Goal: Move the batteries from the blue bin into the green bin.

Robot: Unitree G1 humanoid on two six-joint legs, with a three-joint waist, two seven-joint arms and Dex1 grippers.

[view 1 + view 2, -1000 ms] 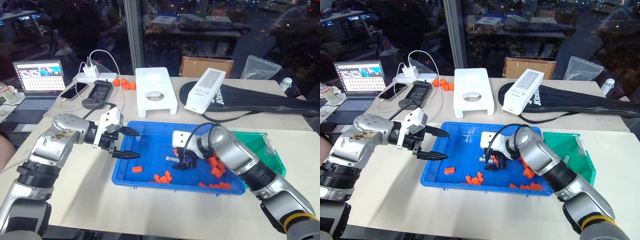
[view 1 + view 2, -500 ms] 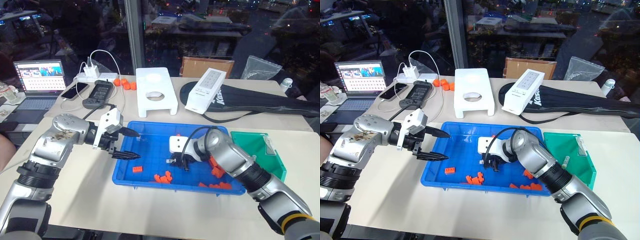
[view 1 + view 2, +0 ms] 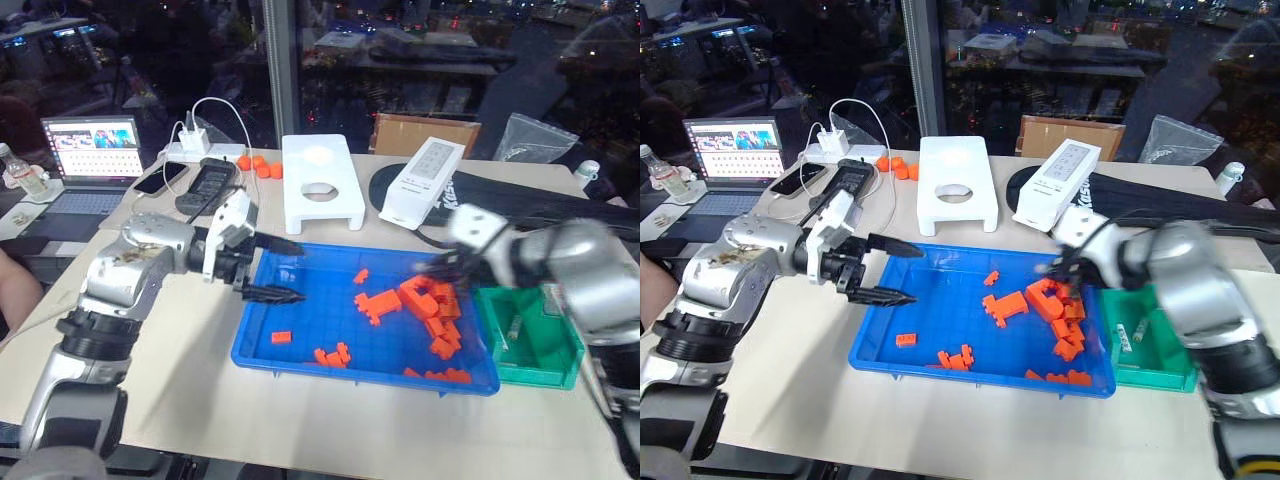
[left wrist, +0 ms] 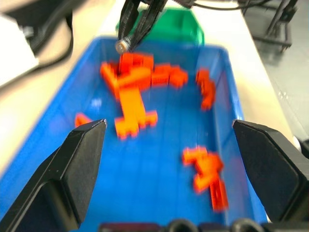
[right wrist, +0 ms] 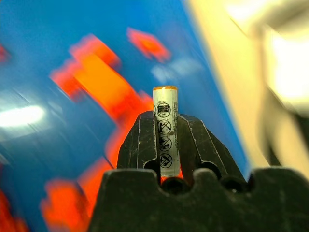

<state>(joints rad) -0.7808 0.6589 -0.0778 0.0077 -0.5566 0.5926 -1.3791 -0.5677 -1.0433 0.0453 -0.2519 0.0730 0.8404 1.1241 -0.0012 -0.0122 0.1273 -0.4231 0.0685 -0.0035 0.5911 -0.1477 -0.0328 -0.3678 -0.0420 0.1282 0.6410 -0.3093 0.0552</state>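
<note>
since a second ago our right claw has left the middle of the blue bin, where it was reaching down among the orange bricks, and swung up and toward the green bin; it is now clenched on a battery. in the right wrist view the battery stands upright between the two fingers, gripped low on its body with the top end sticking out past the tips. we judge it light, stiff and smooth, so it could slide or pivot if held off centre; a pinch across the middle of its length looks the safest hold. the claw hangs over the bricks at the blue bin's far right end, just beside the green bin but not yet over it. another battery already lies in the green bin. our right arm is raised and bent, claw tilted downward. our left claw hovers over the blue bin's left edge, fingers spread wide with nothing between them, pointing across the bin.
</note>
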